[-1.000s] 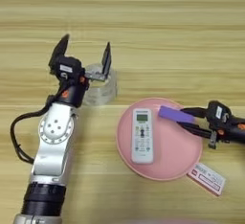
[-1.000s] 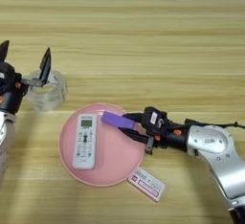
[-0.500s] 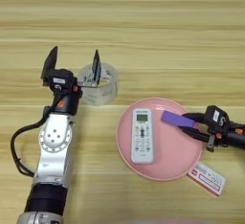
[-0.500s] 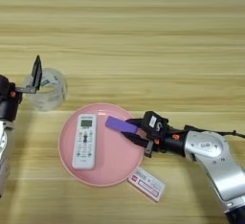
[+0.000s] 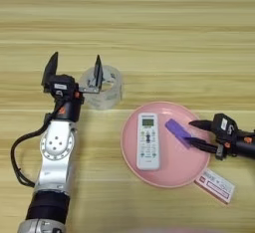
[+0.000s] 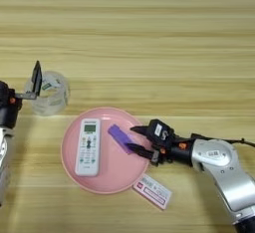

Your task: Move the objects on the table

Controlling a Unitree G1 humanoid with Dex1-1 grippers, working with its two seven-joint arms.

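Left eye view: pink plate (image 5: 169, 174) holds the remote (image 5: 148, 140) and purple block (image 5: 178, 128), right gripper (image 5: 195, 133) spread open just beside the block. Left gripper (image 5: 74, 68) gapes beside the tape roll (image 5: 105, 88); I'd centre that before closing.

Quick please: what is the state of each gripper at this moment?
Left gripper: open, one finger over the tape roll, holding nothing.
Right gripper: open beside the purple block on the plate, holding nothing.
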